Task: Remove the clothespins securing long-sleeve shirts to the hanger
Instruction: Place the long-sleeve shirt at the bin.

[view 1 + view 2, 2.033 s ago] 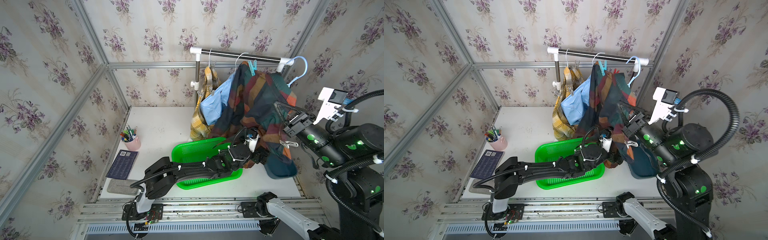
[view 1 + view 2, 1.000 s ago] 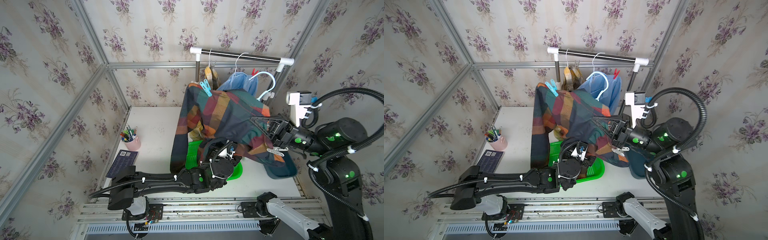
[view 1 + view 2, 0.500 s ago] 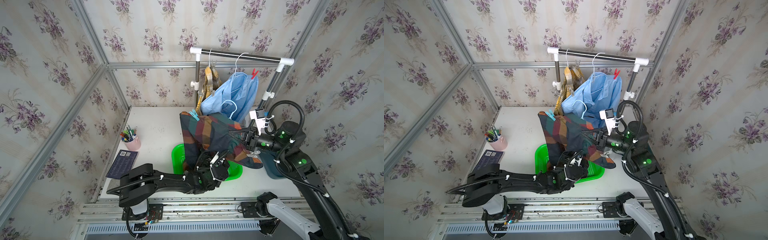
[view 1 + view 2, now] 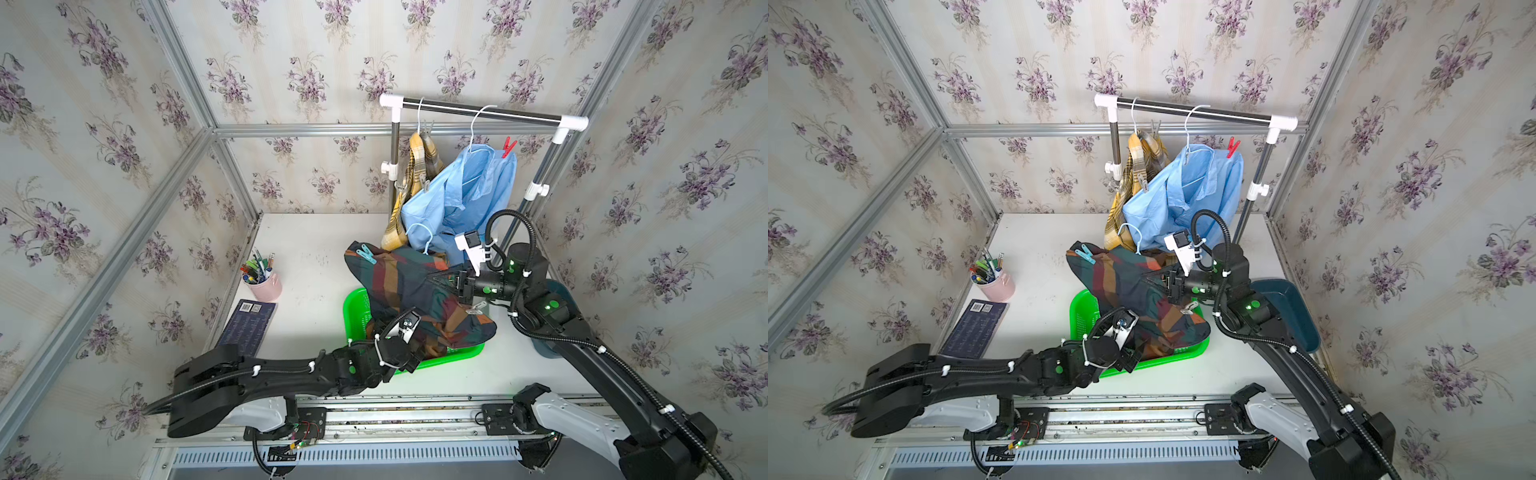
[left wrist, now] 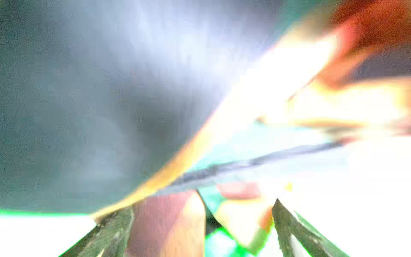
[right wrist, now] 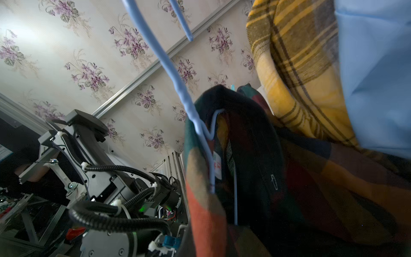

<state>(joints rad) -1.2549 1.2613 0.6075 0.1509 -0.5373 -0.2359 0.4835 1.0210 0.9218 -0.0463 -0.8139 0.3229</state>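
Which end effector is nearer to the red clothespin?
Right. The right end effector grips the dark check shirt below the hanging light blue shirt that bears the red clothespin; the left end effector sits lower, at the green basket.

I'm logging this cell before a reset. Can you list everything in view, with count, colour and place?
rail: one, black, back right
plaid shirt: one, yellow, hanging on rail
blue shirt: one, light blue, hanging beside it
check shirt: one, dark multicolour, draped over basket
basket: one, green, table middle
red clothespin: one, on blue shirt
pale blue clothespin: one, on check shirt
grey clothespins: at least three, plaid and check shirts
white hangers: two, on rail
blue hanger: one, inside check shirt
cup: one, pink, holding pens, left
booklet: one, dark, beside cup
bin: one, teal, right edge
left gripper: jaws open, at check shirt
right gripper: jaws shut on check shirt
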